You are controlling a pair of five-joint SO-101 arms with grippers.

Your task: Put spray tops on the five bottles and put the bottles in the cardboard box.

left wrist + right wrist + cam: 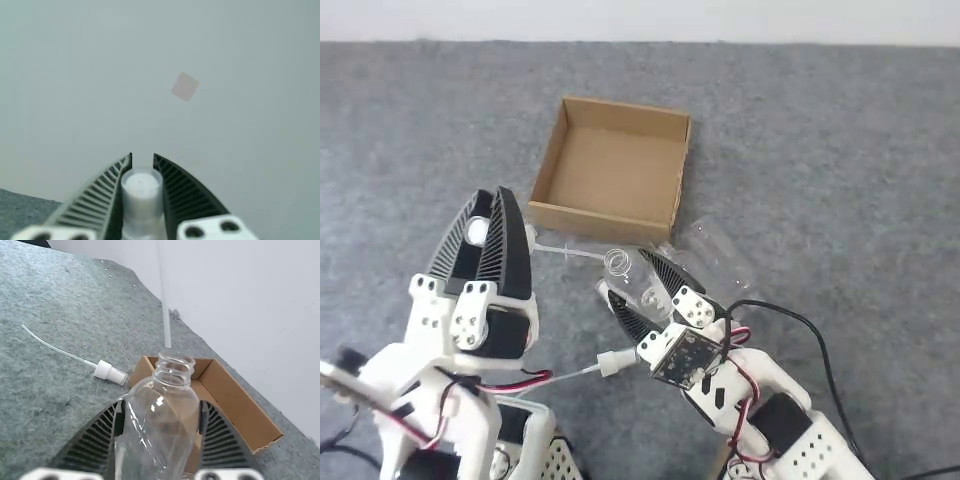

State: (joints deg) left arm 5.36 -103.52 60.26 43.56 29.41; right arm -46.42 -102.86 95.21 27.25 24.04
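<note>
L arm sits near-left on the grey carpet (820, 150). Its wrist is raised so the L gripper (495, 195) points up and off the table, toward the pale wall (75, 75). R arm sits near-right and reaches low, w/ the R gripper (623, 272) aimed at the cardboard box (605, 222), which lies open just beyond it.

High view gives the layout. The box is centre-back w/ both grippers in front of it. A loose spray top (617, 362) lies on the carpet between the arms, beside the R wrist. Faint clear shapes (712, 245) lie just right of the box, too faint to identify.

R wrist view adds a box-side spray top (110, 372) lying near the box (240, 405) corner, its tube trailing away. It's not the same one as the loose spray top. This view also has the bottle (160, 410) neck-up w/ an open mouth. A thin dip tube (164, 305) comes down and ends just above that mouth.

L wrist view has a pale square patch (185, 86) on the wall.

L gripper (142, 159) jaws are narrow and clamped on the held spray top (142, 192), which sits back from the tips. From above, that top (477, 232) shows between the fingers, and its dip tube (570, 251) runs over to the bottle (638, 285).

R gripper (161, 407) jaws are fairly narrow and press both sides of the clear bottle's body.
</note>
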